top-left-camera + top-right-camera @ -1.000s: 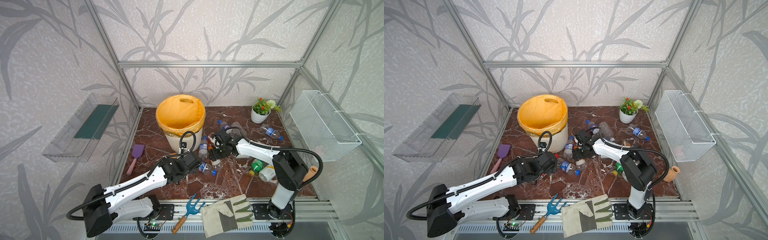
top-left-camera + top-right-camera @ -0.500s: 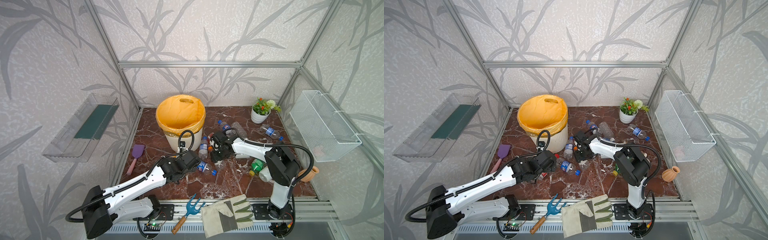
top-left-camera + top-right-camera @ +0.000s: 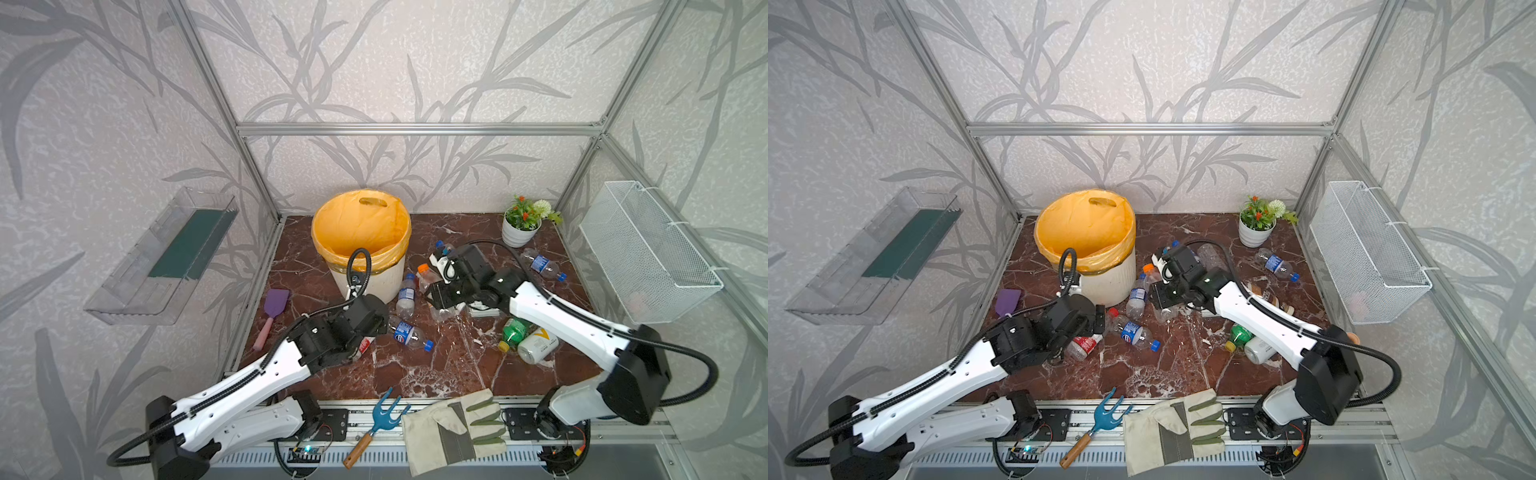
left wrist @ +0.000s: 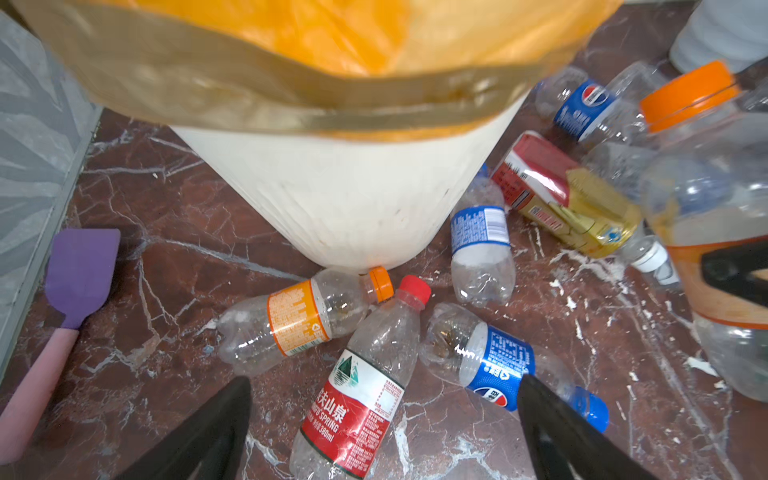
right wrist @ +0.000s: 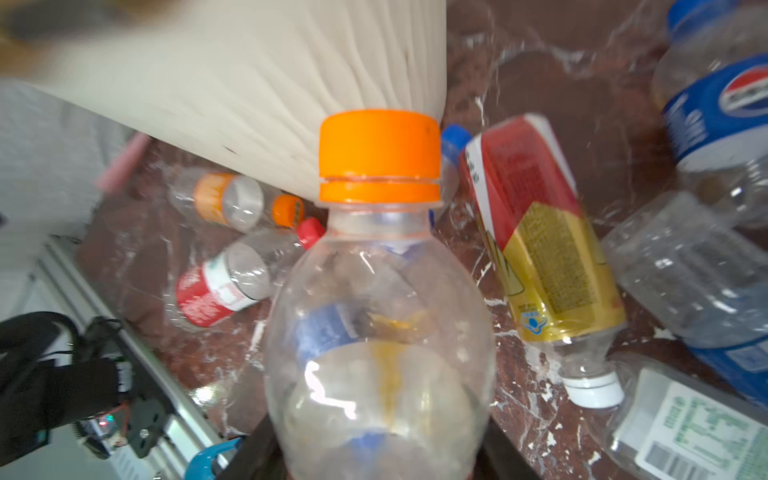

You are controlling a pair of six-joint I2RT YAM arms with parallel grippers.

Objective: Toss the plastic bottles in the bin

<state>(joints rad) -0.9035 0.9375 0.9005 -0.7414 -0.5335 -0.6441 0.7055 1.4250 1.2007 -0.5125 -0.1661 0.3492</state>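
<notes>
Clear thin plastic, light and crushable: right gripper (image 5: pixel 374 453) is clamping the orange-capped bottle (image 5: pixel 380 332) at its belly, seemingly off the floor (image 3: pixel 457 365) beside the bin (image 3: pixel 374 282); left gripper (image 4: pixel 384 384) is hanging spread over a red-label bottle (image 4: pixel 357 399).

The red-label bottle (image 4: pixel 353 411) carries the Chinese characters 农夫山泉 in white, then "NONGFU SPRING" and "380ml" beside them. The blue-label bottle (image 4: pixel 498 368) next to it shows the round Pepsi sign, and a second blue-label bottle (image 4: pixel 582 110) further off shows the same sign. In the right wrist view, a blurred Pepsi sign stands on a blue label (image 5: pixel 723 112). The fine print on the red-and-gold label (image 4: pixel 561 195) is too small to read.
</notes>
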